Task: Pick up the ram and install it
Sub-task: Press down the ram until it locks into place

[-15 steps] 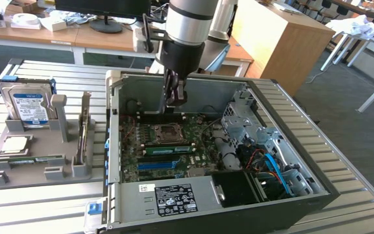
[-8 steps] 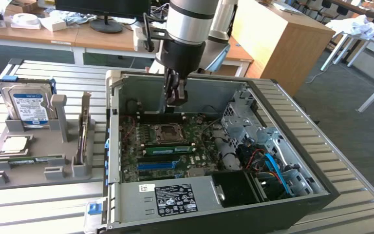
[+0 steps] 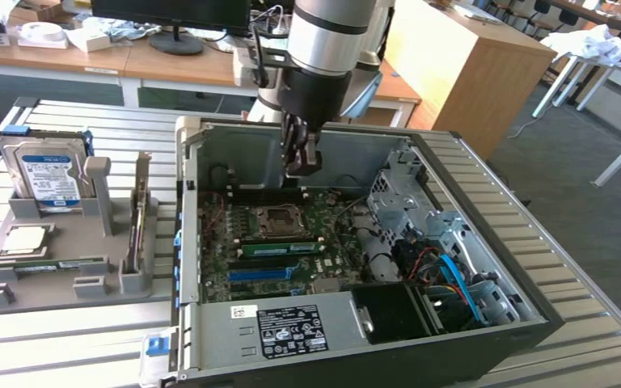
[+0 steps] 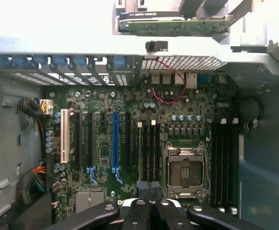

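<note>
Silver-and-black robot arm reaching straight down into the open grey computer case, black gripper fingers closed together above its green motherboard.

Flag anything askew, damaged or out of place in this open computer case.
Nothing stands out. The green motherboard looks intact; the silver square processor socket on it is empty but shows no visible damage.

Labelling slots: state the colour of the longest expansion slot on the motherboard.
Blue; the long expansion slot shows best in the wrist view.
</note>
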`<state>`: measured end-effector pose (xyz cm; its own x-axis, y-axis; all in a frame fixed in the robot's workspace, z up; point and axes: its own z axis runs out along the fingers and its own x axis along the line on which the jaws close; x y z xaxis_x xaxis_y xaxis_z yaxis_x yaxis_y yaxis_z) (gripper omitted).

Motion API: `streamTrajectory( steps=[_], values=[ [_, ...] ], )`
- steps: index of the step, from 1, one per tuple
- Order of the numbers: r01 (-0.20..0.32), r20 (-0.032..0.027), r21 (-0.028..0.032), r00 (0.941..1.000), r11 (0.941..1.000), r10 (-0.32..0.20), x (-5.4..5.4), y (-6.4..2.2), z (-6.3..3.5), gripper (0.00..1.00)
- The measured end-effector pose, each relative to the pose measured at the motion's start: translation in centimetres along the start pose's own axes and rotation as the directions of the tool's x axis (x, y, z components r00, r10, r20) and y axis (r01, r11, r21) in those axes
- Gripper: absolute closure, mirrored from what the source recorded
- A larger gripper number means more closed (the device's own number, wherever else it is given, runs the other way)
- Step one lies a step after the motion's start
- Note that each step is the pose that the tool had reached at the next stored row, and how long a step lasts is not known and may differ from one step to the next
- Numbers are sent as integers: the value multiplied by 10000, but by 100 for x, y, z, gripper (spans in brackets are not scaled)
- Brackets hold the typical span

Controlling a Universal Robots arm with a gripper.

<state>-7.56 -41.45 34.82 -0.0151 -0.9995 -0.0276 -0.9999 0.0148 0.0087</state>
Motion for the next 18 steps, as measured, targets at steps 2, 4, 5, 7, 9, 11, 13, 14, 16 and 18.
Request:
streamTrajectory(
  steps=[2, 4, 5, 7, 9, 11, 13, 14, 16, 18],
  values=[
    [0, 0, -6, 10000, 10000, 0, 3, -28, 0, 90],
    [0, -1, -8, 10000, 10000, 0, 4, -54, -1, 90],
    [-1, -1, -9, 10000, 10000, 1, 4, -70, -1, 90],
    [0, 0, -11, 10000, 10000, 0, 6, -110, -1, 90],
    [1, 0, -12, 10000, 10000, -1, 7, -156, -2, 90],
    [3, 0, -13, 10000, 10000, -3, 10, -199, -2, 90],
    [4, 0, -15, 10000, 10000, -4, 12, -234, -2, 90],
    [5, 0, -15, 10000, 10000, -5, 12, -250, -2, 90],
    [6, 0, -16, 10000, 10000, -6, 13, -275, -3, 90],
    [7, 0, -16, 10000, 10000, -7, 13, -278, -3, 90]
  ],
)
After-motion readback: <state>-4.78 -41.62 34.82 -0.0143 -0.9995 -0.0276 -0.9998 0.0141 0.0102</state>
